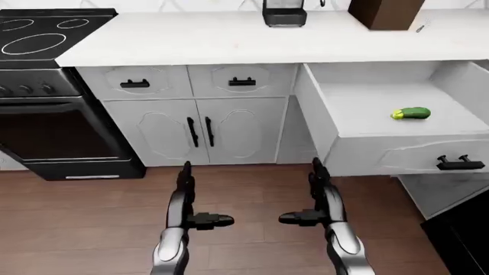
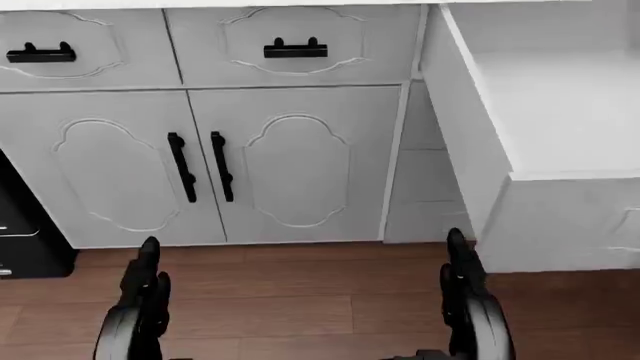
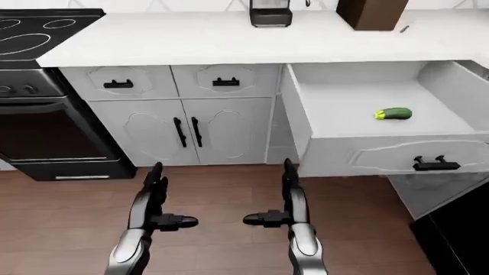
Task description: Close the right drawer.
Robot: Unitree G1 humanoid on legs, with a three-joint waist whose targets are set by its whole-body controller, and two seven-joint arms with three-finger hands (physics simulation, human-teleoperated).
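Observation:
The right drawer [image 1: 405, 153] is pulled far out of the white cabinets at the right of the left-eye view. Its front panel carries a black handle [image 1: 460, 164]. A green cucumber [image 1: 411, 113] lies inside it. My left hand [image 1: 192, 197] hovers open over the wooden floor, fingers pointing up and thumb turned inward. My right hand [image 1: 312, 195] mirrors it, open, just left of the drawer's near left corner and below it, touching nothing.
A black stove with oven [image 1: 53, 132] stands at the left. Two shut drawers [image 1: 188, 81] and double cabinet doors [image 1: 200, 130] fill the middle. A white counter [image 1: 252, 40] holds a black appliance [image 1: 284, 12] and a brown block [image 1: 384, 12]. A dark appliance [image 1: 458, 240] shows bottom right.

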